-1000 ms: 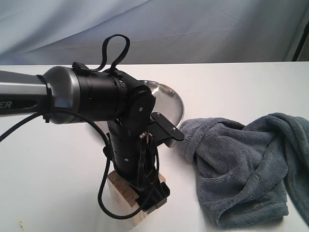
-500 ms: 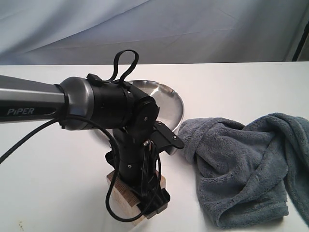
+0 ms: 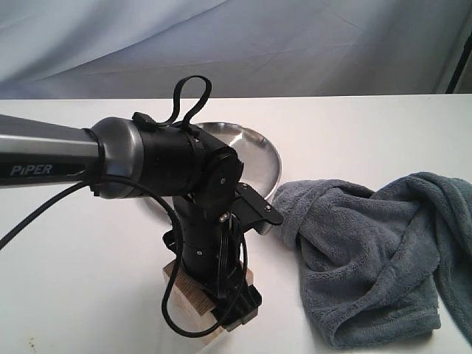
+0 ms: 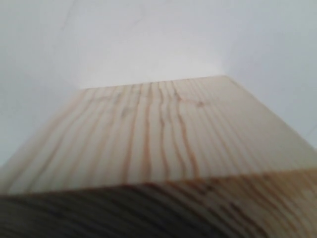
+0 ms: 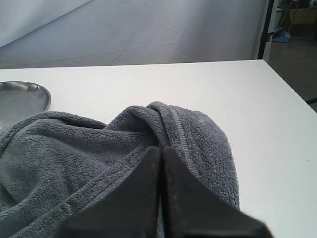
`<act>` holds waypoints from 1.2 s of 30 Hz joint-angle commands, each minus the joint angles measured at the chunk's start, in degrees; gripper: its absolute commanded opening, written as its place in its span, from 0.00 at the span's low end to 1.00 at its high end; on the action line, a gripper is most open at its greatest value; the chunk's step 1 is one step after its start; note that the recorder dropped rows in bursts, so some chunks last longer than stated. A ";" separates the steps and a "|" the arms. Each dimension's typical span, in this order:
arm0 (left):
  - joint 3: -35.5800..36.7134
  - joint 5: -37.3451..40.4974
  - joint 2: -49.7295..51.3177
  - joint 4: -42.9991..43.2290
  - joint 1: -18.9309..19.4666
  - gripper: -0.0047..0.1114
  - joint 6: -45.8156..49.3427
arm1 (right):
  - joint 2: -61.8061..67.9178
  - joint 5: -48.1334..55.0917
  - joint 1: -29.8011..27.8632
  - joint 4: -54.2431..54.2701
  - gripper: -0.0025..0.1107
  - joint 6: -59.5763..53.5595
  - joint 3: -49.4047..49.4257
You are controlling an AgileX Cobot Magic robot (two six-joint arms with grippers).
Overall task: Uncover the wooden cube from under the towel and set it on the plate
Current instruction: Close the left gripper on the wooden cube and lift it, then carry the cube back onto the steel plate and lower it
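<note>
The wooden cube (image 3: 186,293) sits uncovered on the white table at the front, pale with brown grain, and fills the left wrist view (image 4: 158,129). My left gripper (image 3: 234,310) is down over it, jaws wide; its fingers are hidden in the left wrist view. Behind the arm lies the shiny steel plate (image 3: 259,151), holding nothing that I can see. The grey-blue towel (image 3: 369,251) lies bunched to the right of the cube. My right gripper (image 5: 161,148) is shut, with nothing between its tips. The right gripper is out of the exterior view.
The left arm's dark body and its loose black cable (image 3: 166,310) hang in front of the plate. The table's right edge (image 5: 292,104) is close to the towel. A blue backdrop (image 3: 295,44) stands behind the table.
The left arm has sunk a little lower over the wooden cube. The towel and plate lie where they were.
</note>
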 commanded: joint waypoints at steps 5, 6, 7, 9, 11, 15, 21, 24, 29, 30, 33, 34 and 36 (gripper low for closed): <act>0.07 -0.72 -0.18 -0.27 0.11 0.85 0.06 | -0.37 0.68 0.00 0.28 0.05 0.23 0.15; 0.07 -0.72 -0.18 -0.27 0.11 0.85 0.06 | -0.37 0.68 0.00 0.28 0.05 0.23 0.15; 0.07 -0.72 -0.18 -0.27 0.11 0.85 0.06 | -0.37 0.68 0.00 0.28 0.05 0.23 0.15; 0.07 -0.72 -0.18 -0.27 0.11 0.85 0.06 | -0.37 0.68 0.00 0.28 0.05 0.23 0.15; 0.07 -0.37 -0.18 -0.27 0.11 0.85 0.06 | -0.37 0.68 0.00 0.28 0.05 0.23 0.15; 0.07 -0.54 -0.18 -0.27 0.11 0.85 0.06 | -0.37 0.68 0.00 0.28 0.05 0.23 0.15; 0.07 -0.68 -0.18 -0.27 0.11 0.72 0.06 | -0.37 0.68 0.00 0.28 0.05 0.23 0.15; 0.07 -0.68 -0.18 -0.27 0.11 0.58 0.06 | -0.37 0.68 0.00 0.28 0.05 0.23 0.15; 0.07 -0.68 -0.18 -0.27 0.11 0.25 0.06 | -0.37 0.68 0.00 0.28 0.05 0.23 0.15; 0.07 -0.68 -0.18 -0.15 0.11 0.19 0.06 | -0.37 0.68 0.00 0.28 0.05 0.23 0.15; 0.07 -0.49 -0.18 0.90 0.11 0.06 0.06 | -0.37 0.68 0.00 0.28 0.05 0.23 0.15; -0.04 0.07 -0.18 1.32 0.11 0.04 0.30 | -0.37 0.68 0.00 0.28 0.05 0.23 0.15; -1.03 1.83 -0.34 2.57 0.11 0.04 0.30 | -0.37 0.68 0.00 0.28 0.05 0.23 0.15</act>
